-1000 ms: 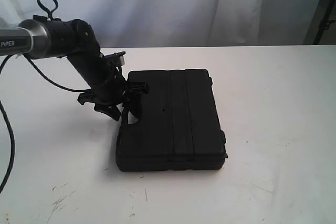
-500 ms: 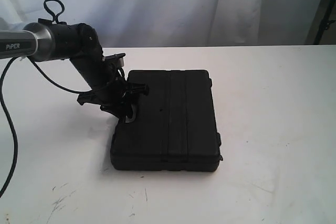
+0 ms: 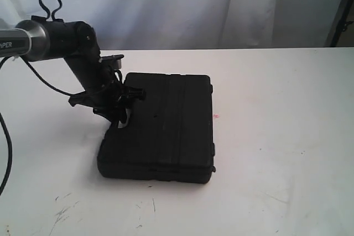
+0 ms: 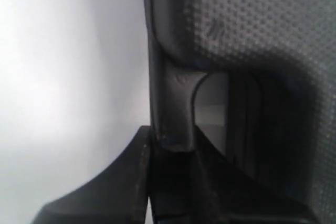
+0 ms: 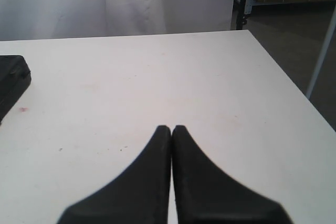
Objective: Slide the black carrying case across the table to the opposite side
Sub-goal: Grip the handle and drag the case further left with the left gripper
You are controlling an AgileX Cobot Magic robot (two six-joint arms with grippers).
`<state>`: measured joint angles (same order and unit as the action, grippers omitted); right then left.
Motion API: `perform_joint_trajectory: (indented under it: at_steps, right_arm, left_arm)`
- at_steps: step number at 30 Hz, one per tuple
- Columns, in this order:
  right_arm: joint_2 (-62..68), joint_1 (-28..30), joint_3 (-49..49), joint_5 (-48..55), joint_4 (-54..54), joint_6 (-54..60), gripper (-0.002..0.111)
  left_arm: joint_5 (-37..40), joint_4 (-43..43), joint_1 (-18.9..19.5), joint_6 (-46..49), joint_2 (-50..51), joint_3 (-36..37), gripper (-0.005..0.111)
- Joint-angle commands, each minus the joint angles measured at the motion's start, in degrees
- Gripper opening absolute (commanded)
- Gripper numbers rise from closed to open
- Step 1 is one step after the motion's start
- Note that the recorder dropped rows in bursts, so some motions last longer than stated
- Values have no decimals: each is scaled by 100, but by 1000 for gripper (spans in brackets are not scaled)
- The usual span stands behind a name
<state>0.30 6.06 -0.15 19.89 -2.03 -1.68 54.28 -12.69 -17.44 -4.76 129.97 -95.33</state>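
One claw point(image 3: 126, 106) — left — clamped on black case point(image 3: 166, 136), flat on table point(image 3: 276, 136).

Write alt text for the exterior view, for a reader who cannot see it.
A black carrying case lies flat on a wide white table, clamped at its left edge by the left gripper of a black robot arm that reaches in from the left. A white curtain hangs behind the table.

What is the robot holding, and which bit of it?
The left claw grips the black case by its handle. The right claw holds nothing.
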Motion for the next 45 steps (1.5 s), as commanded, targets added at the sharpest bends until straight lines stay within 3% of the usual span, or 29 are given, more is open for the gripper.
perform_joint_trajectory:
  at_steps: [1,16,28,45]
  right_arm:
    - [-30,-15,15,-12,7,-20,0]
    - [-30,-15,15,-12,7,-49,0]
    - [-30,-15,15,-12,7,-49,0]
    - [-30,-15,15,-12,7,-49,0]
  left_arm:
    - [6,173,300,-71,-357,-4,0]
    - [-28,618,1473,47,-468,510,0]
    - [-111,1755,1519,73,-468,510,0]
    - [-319,2054,1519,86,-468,500,0]
